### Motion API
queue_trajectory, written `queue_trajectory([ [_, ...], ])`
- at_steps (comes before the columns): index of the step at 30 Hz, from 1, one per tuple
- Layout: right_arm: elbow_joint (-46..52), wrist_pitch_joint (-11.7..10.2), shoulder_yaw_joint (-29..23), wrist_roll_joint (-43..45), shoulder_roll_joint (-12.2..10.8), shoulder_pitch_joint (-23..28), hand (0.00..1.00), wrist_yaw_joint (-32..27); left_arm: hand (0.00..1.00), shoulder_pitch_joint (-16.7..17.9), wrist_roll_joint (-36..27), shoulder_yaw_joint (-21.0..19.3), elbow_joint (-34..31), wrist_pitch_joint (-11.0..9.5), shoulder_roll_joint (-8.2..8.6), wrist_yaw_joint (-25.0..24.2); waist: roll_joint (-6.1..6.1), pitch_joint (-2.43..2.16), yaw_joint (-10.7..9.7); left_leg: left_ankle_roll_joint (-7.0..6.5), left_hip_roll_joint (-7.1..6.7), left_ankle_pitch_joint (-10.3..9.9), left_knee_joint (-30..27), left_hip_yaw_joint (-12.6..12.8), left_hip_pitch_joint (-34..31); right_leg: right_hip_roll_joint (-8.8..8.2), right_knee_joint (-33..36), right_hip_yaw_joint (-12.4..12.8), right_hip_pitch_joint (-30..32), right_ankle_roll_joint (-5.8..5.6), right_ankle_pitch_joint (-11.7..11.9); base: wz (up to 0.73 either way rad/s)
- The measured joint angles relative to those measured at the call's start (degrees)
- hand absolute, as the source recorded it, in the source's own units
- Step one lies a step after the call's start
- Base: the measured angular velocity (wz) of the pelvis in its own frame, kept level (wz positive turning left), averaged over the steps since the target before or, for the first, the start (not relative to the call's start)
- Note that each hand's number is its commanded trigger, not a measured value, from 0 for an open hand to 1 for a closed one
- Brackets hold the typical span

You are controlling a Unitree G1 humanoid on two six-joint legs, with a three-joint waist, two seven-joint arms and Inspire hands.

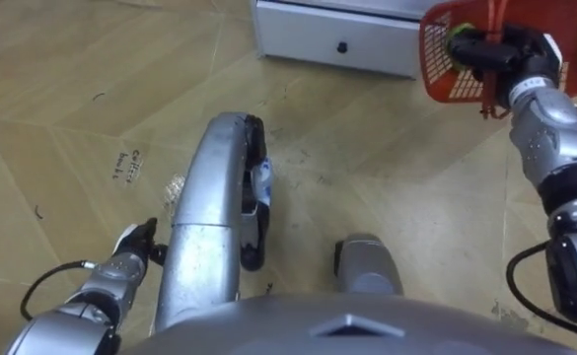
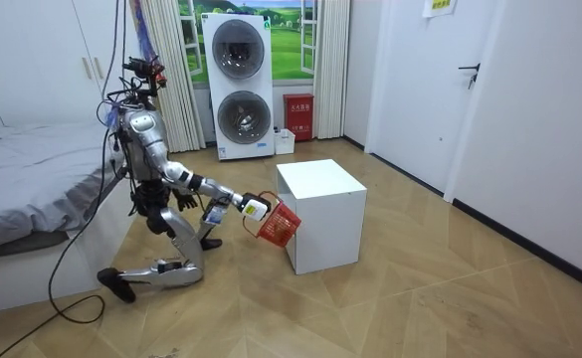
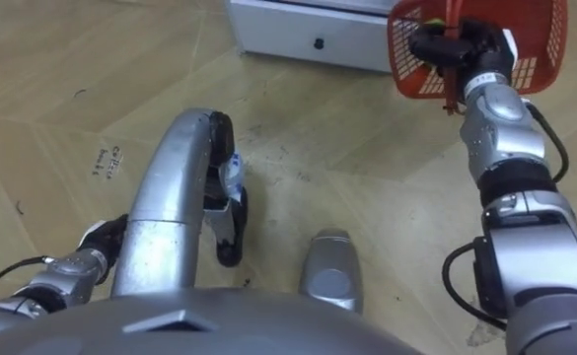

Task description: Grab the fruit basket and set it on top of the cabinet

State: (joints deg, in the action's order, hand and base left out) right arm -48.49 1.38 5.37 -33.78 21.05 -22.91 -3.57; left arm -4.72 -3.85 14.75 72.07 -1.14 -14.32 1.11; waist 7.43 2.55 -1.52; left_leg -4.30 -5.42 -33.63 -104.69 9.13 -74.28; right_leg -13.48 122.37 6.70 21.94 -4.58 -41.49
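**Q:** Where is the fruit basket?

**A:** The red mesh fruit basket (image 1: 441,69) hangs from the robot's right hand (image 1: 490,49). The hand's dark fingers are clasped round the basket's handle, with the arm stretched forward. In the room view the basket is tilted, clear of the wooden floor (image 2: 420,298), and just beside the front face of a white cabinet (image 2: 320,214).

**Q:** What is inside it?

**A:** Something green, partly hidden behind the right hand.

**Q:** And the other hand?

**A:** The left hand (image 1: 130,251) sits low on the robot's left, beside its raised thigh and well apart from the basket. Its fingers are open.

**Q:** How is the robot placed?

**A:** It kneels on the floor with one knee down and the other leg bent up. It is between a bed (image 2: 22,169) with grey covers and the cabinet. Two stacked washing machines (image 2: 241,85) stand by the far wall.
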Motion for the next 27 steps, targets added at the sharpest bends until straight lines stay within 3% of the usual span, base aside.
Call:
queue_trajectory([
  [2,0.1,0.6,0.1,-1.2,-0.9,0.0,1.0,-0.2,0.0,0.4,1.0,-0.2,-0.9,1.2,0.43,0.2,-0.27,-0.08,0.6,-0.32,0.86,0.2,3.3,0.0,1.9,1.28,-5.1,1.1,0.2,-0.04,-0.1,-0.32],
  [4,1.9,2.0,0.1,-1.5,-1.8,0.0,1.0,-0.1,0.0,1.1,4.8,-2.1,-1.4,2.8,1.61,0.5,-0.97,-0.46,1.9,-0.67,2.58,1.0,11.0,-0.2,6.4,1.6,-16.6,1.5,0.1,-0.04,-0.1,-0.61],
  [5,2.9,2.2,0.1,-1.7,-2.0,0.0,1.0,0.0,0.0,1.4,5.4,-2.5,-1.7,3.1,1.76,0.7,-1.04,-0.57,2.0,-0.77,2.74,1.7,13.4,-0.3,7.4,1.48,-20.3,1.3,-0.2,-0.06,0.0,-0.6],
  [7,7.0,2.3,0.1,-2.9,-2.9,0.0,1.0,0.0,0.0,3.7,7.8,-3.8,-3.6,4.6,2.13,1.2,-1.13,-0.62,1.5,-0.84,2.71,4.0,23.3,-0.8,13.1,1.44,-36.3,1.0,-4.1,-0.3,0.1,-0.52],
  [8,7.4,2.4,0.1,-3.4,-3.2,0.1,1.0,0.0,0.0,4.5,8.3,-4.2,-4.4,5.0,2.2,1.3,-1.16,-0.65,1.4,-0.79,2.66,4.5,25.5,-1.1,14.6,1.44,-40.6,1.0,-5.6,-0.58,0.3,-0.54],
  [10,12.1,2.6,0.1,-3.9,-4.2,2.6,1.0,-0.6,0.0,6.9,8.6,-5.9,-6.1,5.8,2.28,1.7,-1.18,-0.75,1.6,-0.58,2.72,5.9,33.2,-1.7,20.8,1.36,-57.3,0.4,-12.6,-1.36,2.7,-0.47],
  [11,13.7,2.9,0.0,-4.0,-4.4,3.6,1.0,-0.9,0.0,7.2,8.6,-6.3,-6.2,6.0,2.34,2.0,-1.19,-0.76,1.6,-0.8,2.88,6.2,34.8,-1.5,22.4,1.42,-60.8,0.2,-14.3,-1.33,4.0,-0.34],
  [12,16.1,3.6,0.0,-4.0,-4.9,5.2,1.0,-1.2,0.0,8.1,8.6,-8.0,-7.1,6.7,2.3,2.3,-1.22,-0.79,1.5,-1.39,3.16,6.6,37.6,-0.9,25.2,1.57,-65.1,0.0,-16.4,-1.24,8.2,-0.28],
  [13,17.6,3.8,0.0,-4.2,-5.4,6.6,1.0,-1.3,0.0,9.3,8.6,-9.2,-8.3,7.5,2.15,3.1,-1.22,-0.81,1.5,-1.4,3.64,6.6,40.9,-0.1,28.7,1.55,-66.3,-0.8,-17.1,-1.09,14.5,-0.22],
  [14,18.3,3.9,0.0,-4.3,-5.4,7.5,1.0,-1.3,0.0,9.8,8.6,-9.6,-8.9,7.7,2.15,3.5,-1.22,-0.87,1.4,-1.39,3.62,6.6,43.2,0.3,30.7,1.46,-66.2,-1.1,-17.0,-1.11,18.4,0.0],
  [15,19.9,4.4,-0.7,-4.7,-5.4,9.6,1.0,-1.3,0.0,10.5,8.8,-9.7,-10.5,8.3,2.11,4.1,-1.27,-0.92,1.7,-0.93,3.58,7.1,48.5,0.4,34.8,1.19,-64.9,-2.4,-15.8,-1.03,28.2,0.0],
  [16,20.6,4.7,-0.7,-4.3,-5.4,11.1,1.0,-1.2,0.0,11.0,9.8,-9.6,-11.9,8.3,1.96,4.9,-1.4,-1.08,2.3,-0.99,3.61,8.3,53.3,0.1,38.6,1.22,-62.7,-2.6,-13.3,-1.13,36.3,-0.12],
  [17,20.7,5.0,-0.8,-4.0,-5.5,11.4,1.0,-1.0,0.0,11.1,10.4,-9.7,-12.1,8.3,1.88,5.2,-1.51,-1.1,3.0,-1.04,3.79,9.0,55.3,-0.2,40.3,1.38,-61.0,-2.7,-11.4,-1.05,35.2,-0.44],
  [18,20.8,5.1,-0.8,-4.2,-5.5,11.6,1.0,-0.3,0.0,11.0,11.0,-9.5,-11.2,8.1,1.84,5.9,-1.84,-1.12,3.8,-0.46,3.74,10.1,59.5,-1.7,43.9,1.76,-58.9,-3.7,-7.7,-1.11,29.4,-0.42],
  [19,21.1,5.0,-1.3,-4.2,-5.5,12.0,1.0,0.5,0.0,11.0,11.5,-9.5,-10.2,8.1,2.08,6.1,-3.37,-1.47,3.6,0.56,3.77,10.9,63.5,-4.6,47.6,2.9,-60.2,-6.4,-4.9,-0.73,24.5,-0.31],
  [20,21.5,4.8,-1.7,-4.2,-5.5,12.3,1.0,0.8,0.0,11.1,11.4,-9.5,-10.2,8.1,2.18,6.1,-4.09,-1.68,3.6,1.03,3.77,11.5,65.4,-6.3,49.4,3.36,-61.8,-7.9,-3.5,-0.31,22.7,-0.05],
  [21,23.0,4.2,-1.9,-4.3,-5.1,13.0,1.0,0.8,0.0,11.2,11.5,-9.3,-10.2,8.1,2.22,6.1,-5.18,-1.91,3.4,1.88,3.83,12.7,69.0,-9.7,52.7,3.86,-66.7,-10.7,-0.9,0.43,20.4,0.05],
  [22,23.5,3.9,-2.1,-4.8,-5.0,13.1,1.0,0.8,0.0,11.3,11.4,-9.7,-10.2,8.1,2.07,6.2,-5.32,-2.0,3.2,2.82,4.09,13.9,72.2,-11.2,56.3,4.21,-74.7,-12.3,0.3,0.86,20.1,0.11],
  [23,23.7,3.8,-2.1,-5.1,-5.0,13.2,1.0,0.8,0.0,11.3,11.4,-10.1,-10.2,8.1,1.97,6.2,-5.2,-2.03,3.0,3.25,4.36,14.1,73.5,-11.3,58.0,4.64,-79.6,-12.4,0.4,1.39,20.5,0.37],
  [24,24.6,3.7,-2.3,-5.5,-4.9,13.7,1.0,0.7,0.0,11.2,11.3,-10.6,-10.3,8.0,1.84,6.2,-4.85,-2.11,2.3,3.62,4.88,14.1,74.5,-10.9,60.0,5.04,-86.2,-13.4,0.7,3.16,23.6,0.52],
  [25,25.0,3.7,-2.5,-5.6,-5.2,14.7,1.0,0.6,0.0,11.7,11.3,-10.8,-11.1,8.1,2.33,6.2,-5.1,-2.95,2.1,5.19,5.96,14.7,75.5,-9.7,61.6,5.81,-88.7,-14.8,-2.5,3.99,24.5,0.39],
  [27,25.5,3.8,-2.2,-6.4,-5.8,14.7,1.0,0.9,0.0,13.2,11.3,-10.8,-12.7,8.1,2.74,6.1,-4.88,-2.75,2.6,6.7,7.69,16.3,79.6,-7.7,63.5,7.84,-95.3,-15.8,-7.7,5.3,26.2,0.25],
])
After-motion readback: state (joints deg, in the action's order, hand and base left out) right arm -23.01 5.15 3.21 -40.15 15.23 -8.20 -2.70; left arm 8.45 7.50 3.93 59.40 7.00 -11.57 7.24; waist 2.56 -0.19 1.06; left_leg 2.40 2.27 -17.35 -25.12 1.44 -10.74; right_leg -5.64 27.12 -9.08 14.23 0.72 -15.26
